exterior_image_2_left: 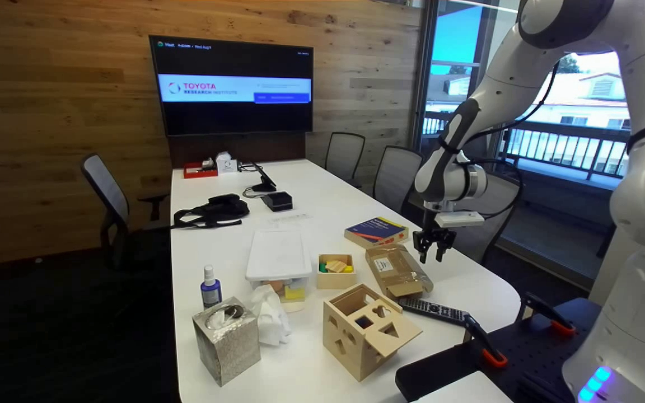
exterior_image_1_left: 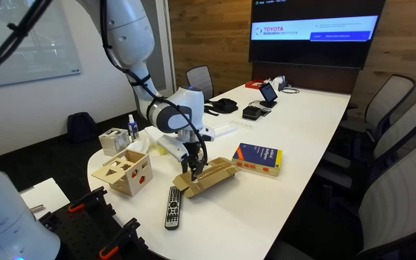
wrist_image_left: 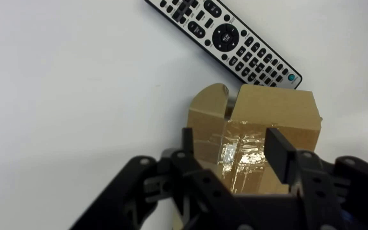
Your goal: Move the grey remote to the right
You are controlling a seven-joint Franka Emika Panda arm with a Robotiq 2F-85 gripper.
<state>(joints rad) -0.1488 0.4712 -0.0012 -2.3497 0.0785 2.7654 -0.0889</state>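
The grey remote [exterior_image_1_left: 173,204] is slim and elongated, with a grey face and rows of dark buttons. It lies flat on the white table, one end against or just under the flap of the tan cardboard box [exterior_image_1_left: 213,176]. It also shows in an exterior view [exterior_image_2_left: 434,309] and in the wrist view [wrist_image_left: 226,37], where one end is cut off by the top edge. My gripper [wrist_image_left: 228,139] is open, its fingers apart above the taped cardboard box with nothing held between them. In both exterior views the gripper [exterior_image_1_left: 190,173] [exterior_image_2_left: 432,257] is above the table, away from the remote.
A blue-and-yellow book [exterior_image_1_left: 258,159] lies beyond the cardboard box. A wooden shape-sorter box [exterior_image_1_left: 130,172] stands beside the remote. A tissue box [exterior_image_2_left: 226,338], a spray bottle [exterior_image_2_left: 210,288], a lidded plastic bin [exterior_image_2_left: 279,254] and a small block tray [exterior_image_2_left: 336,280] also stand on the table.
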